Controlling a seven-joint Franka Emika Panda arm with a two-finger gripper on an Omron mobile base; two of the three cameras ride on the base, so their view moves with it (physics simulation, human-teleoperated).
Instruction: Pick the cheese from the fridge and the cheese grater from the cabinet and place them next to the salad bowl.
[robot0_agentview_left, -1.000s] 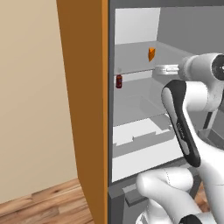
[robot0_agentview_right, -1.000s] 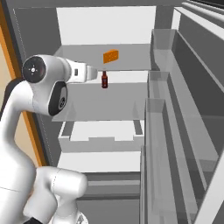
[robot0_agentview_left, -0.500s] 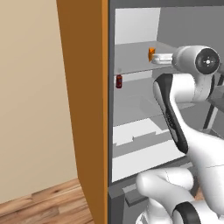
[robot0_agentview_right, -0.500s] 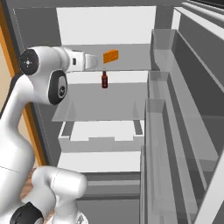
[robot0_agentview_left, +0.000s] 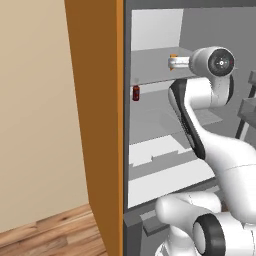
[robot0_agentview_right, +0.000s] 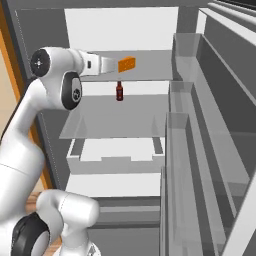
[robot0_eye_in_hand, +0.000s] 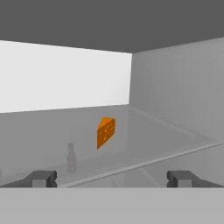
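Orange cheese (robot0_eye_in_hand: 106, 131) sits on the upper fridge (robot0_agentview_right: 210, 70) shelf at frame centre, ahead of the gripper (robot0_eye_in_hand: 112, 178) whose jaws stand wide apart and empty; a skewed approach could likely nudge the thin wedge backward, out of reach.

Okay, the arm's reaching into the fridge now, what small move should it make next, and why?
Probably ease the gripper straight forward toward the cheese. In the hand view the wedge stands on the upper glass shelf ahead of the open fingertips, roughly centred between them but clearly not yet between them. The small dark bottle sits lower down, so it shouldn't interfere.
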